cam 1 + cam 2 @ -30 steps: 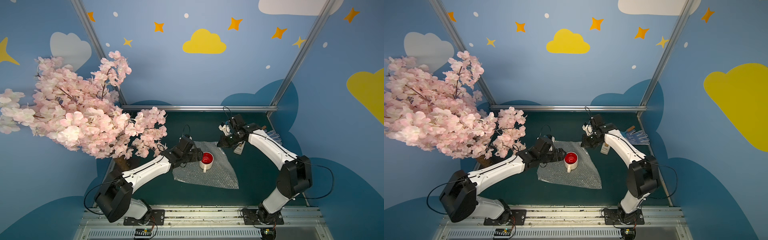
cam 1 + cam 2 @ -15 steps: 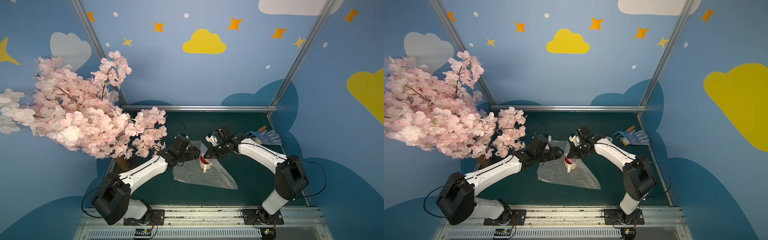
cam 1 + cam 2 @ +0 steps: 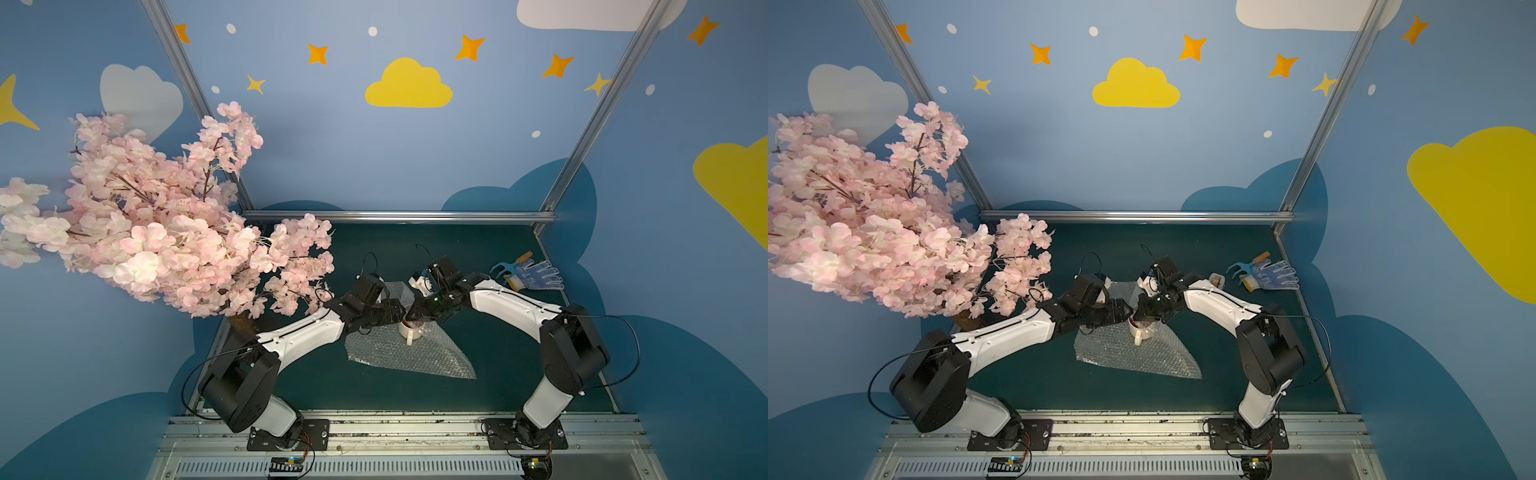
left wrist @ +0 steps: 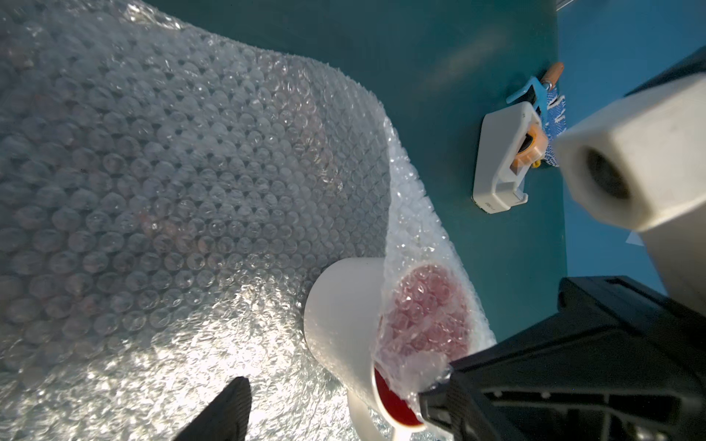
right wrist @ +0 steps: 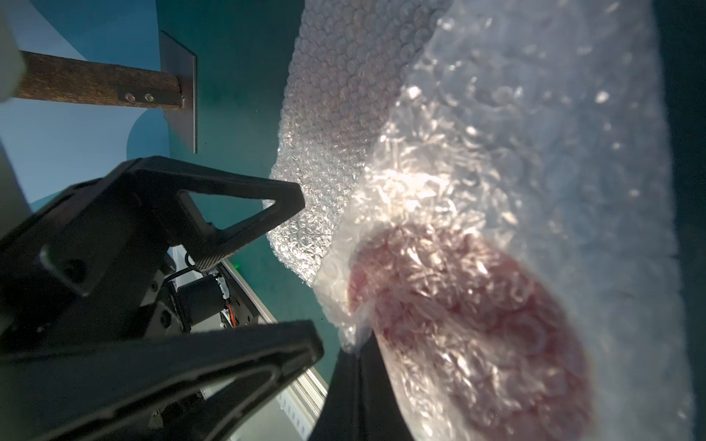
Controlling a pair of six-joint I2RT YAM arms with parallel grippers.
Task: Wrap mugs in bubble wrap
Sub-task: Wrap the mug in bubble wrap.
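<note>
No readable text, label, brand or number is found anywhere; the faint marking on the tape dispenser [image 4: 500, 164] is too blurred to read.

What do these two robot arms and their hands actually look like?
Both the left arm and the right arm have white shells with bulky black joints and thin black cables looping alongside. Each hand is black with flat, triangular, hollowed-out fingers; a white camera block sits at the wrist.
</note>
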